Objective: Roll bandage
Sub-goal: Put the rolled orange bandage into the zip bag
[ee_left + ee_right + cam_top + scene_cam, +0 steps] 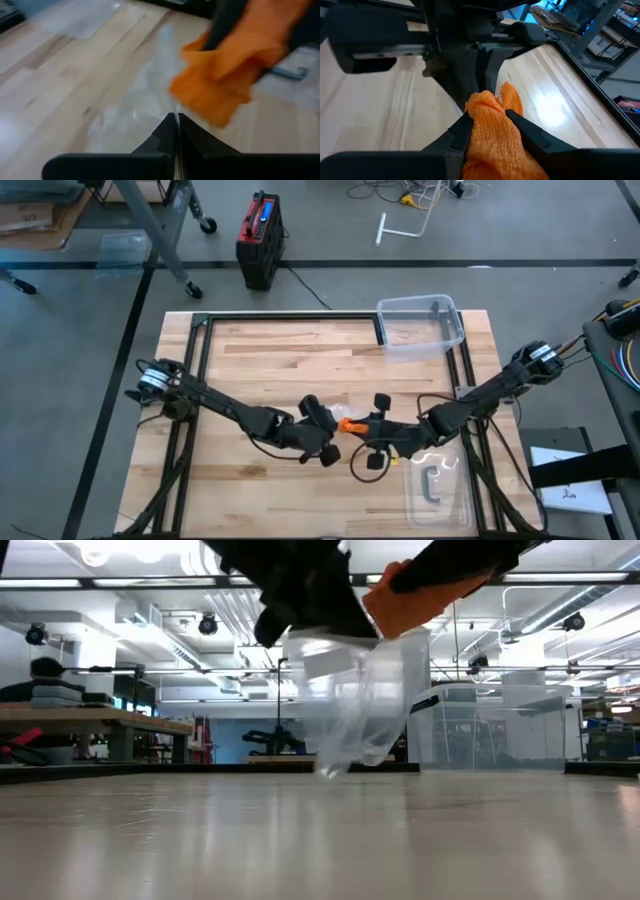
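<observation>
No legible writing appears on any item. The bandage (pixel 492 132), a bright orange open-weave fabric, is bunched and held above the table (pixel 260 360) near the middle. The right gripper (pixel 487 125) has its jaws part-closed, clamping the bandage. The left gripper (pixel 176 127) has its jaws fully closed on a thin, crumpled clear plastic wrapper (pixel 350 705), which hangs below. A clear rectangular plastic container (pixel 420 326) sits at the table's far right corner.
</observation>
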Controlling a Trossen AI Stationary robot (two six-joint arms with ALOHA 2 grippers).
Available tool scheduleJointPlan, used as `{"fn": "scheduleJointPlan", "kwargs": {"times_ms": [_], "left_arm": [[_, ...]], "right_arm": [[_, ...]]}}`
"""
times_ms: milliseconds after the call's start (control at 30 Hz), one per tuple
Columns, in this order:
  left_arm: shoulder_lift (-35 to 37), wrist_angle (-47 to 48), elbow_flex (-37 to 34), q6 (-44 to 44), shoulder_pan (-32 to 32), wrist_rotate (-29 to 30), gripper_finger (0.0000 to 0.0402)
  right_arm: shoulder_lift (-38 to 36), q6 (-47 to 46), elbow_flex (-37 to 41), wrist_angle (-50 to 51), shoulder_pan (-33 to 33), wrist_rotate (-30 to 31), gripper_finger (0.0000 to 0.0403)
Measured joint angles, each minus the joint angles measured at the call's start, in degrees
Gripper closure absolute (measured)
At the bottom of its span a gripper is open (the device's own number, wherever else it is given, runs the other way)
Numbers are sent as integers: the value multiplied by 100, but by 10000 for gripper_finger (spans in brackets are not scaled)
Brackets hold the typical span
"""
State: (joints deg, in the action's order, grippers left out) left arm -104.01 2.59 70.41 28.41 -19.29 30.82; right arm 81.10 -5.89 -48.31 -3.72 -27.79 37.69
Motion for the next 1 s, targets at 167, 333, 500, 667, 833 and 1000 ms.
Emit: {"fn": "scheduleJointPlan", "kwargs": {"times_ms": [167, 333, 500, 667, 833, 1000], "left_arm": [[0, -114, -98, -133, 7, -25, 401], [-2, -154, -382, 23, 4, 67, 401], [-145, -218, -726, 331, 0, 310, 401], [-344, -485, -847, 433, 0, 602, 401], [-354, -1134, -845, 566, 34, 469, 401], [-340, -1938, -845, 660, 42, 236, 401]], "right_arm": [[-3, -117, -1, 354, 4, 7, 318], [-2, -486, 0, 928, -9, 275, 318], [-31, -501, 0, 1086, 7, 289, 316], [-21, -501, 0, 1067, 7, 290, 317], [125, -422, 0, 905, 7, 396, 317], [322, -243, 0, 813, 36, 458, 317]]}}
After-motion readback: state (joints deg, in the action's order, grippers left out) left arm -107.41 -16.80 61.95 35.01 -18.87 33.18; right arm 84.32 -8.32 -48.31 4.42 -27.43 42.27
